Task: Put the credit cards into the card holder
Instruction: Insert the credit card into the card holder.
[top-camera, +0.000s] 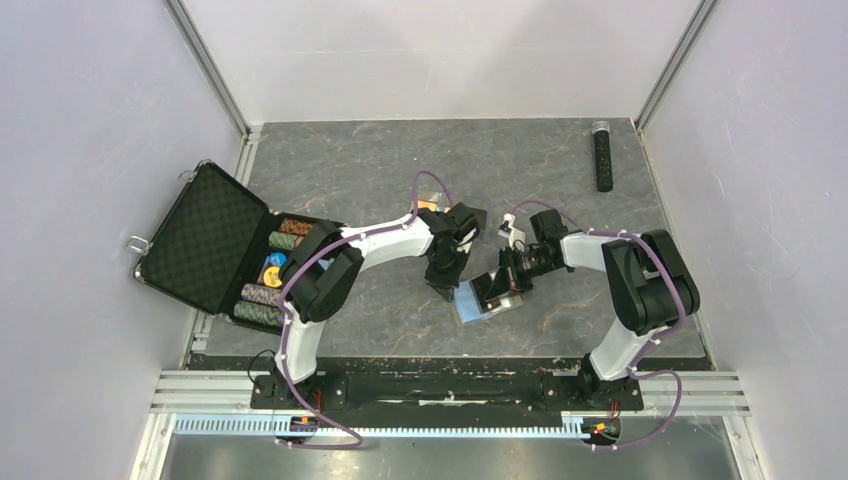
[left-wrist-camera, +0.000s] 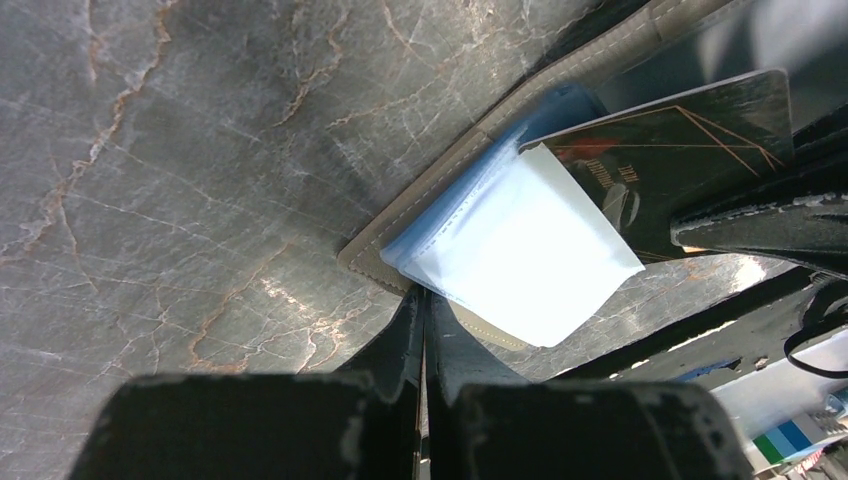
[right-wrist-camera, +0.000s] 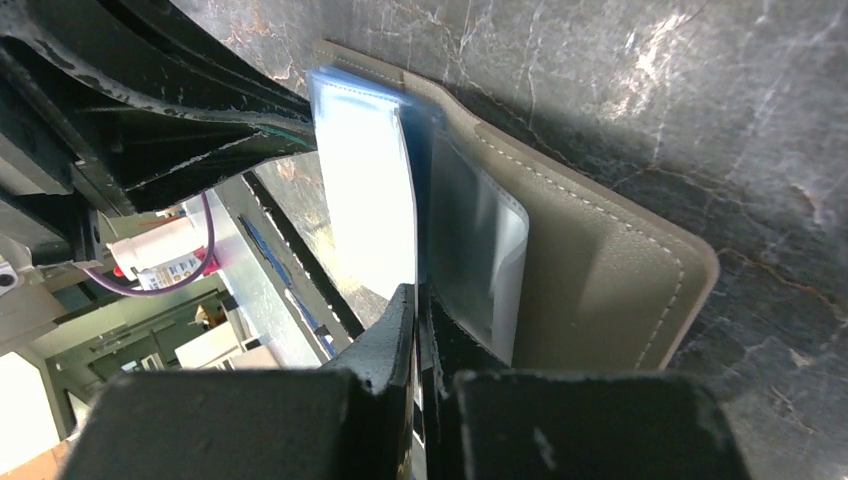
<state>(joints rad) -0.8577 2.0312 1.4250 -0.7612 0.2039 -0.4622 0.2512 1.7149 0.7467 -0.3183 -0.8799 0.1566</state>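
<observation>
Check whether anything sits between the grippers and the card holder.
A dark card does: the right gripper, shut, holds it at the clear sleeves of the open card holder, while the left gripper, also shut, directly touches the holder.

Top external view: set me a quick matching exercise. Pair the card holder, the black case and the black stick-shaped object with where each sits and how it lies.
Things:
1. card holder
2. black case
3. black stick-shaped object

Places and states:
A. far right, lying flat on its own
B. left edge, lid open, chips inside
C. front centre, opened out, light blue inside showing

Pairs: 1-C, 2-B, 3-A
</observation>
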